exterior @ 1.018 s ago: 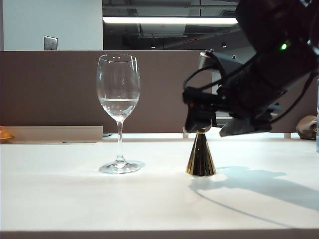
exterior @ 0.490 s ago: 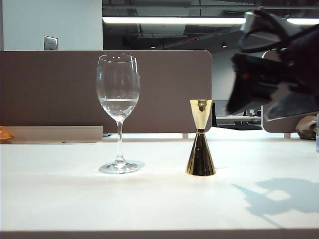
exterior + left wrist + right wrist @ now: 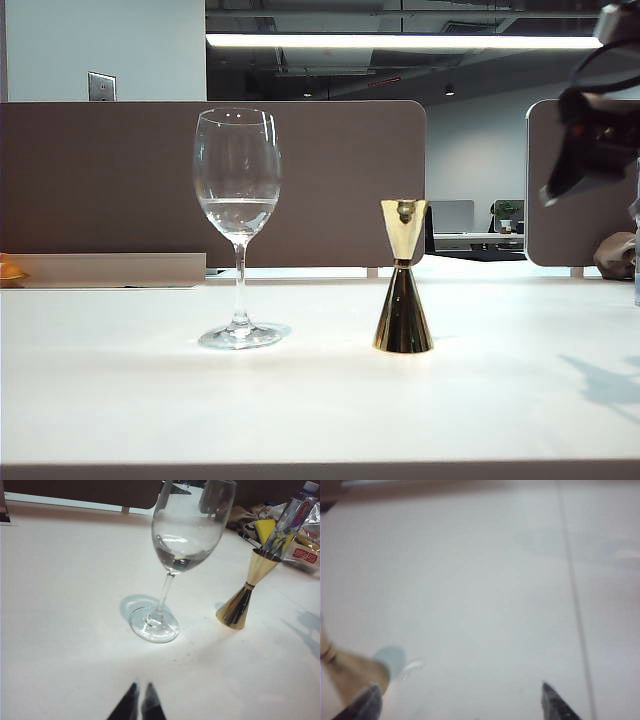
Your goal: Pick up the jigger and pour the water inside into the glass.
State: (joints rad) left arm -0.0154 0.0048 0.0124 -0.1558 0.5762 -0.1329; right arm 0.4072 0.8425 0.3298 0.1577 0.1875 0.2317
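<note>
- Change: one second ago the right gripper point(image 3: 590, 150) hung over the jigger point(image 3: 403, 277), hiding its upper cone; now it has drawn back to the upper right edge of the exterior view, high and well apart from the jigger, which stands upright and wholly uncovered on the desk point(image 3: 320, 410).
- Right jaws: released and spread wide in the right wrist view, nothing between the fingertips point(image 3: 555, 702); bare desk lies ahead of them, and a blurred gold shape at the frame edge may be the jigger.
- Left gripper point(image 3: 138, 705): its jaws are clenched, tips almost touching, grasping nothing. The glass point(image 3: 176, 560) stands just ahead of them, the jigger farther off and to one side.
- Meaning: water point(image 3: 238, 214) sits in the glass bowl and the jigger has been set down again, so the pour appears complete and the arm seems to be retiring.
- Count: one jigger, one glass, two grippers, one desk.
</note>
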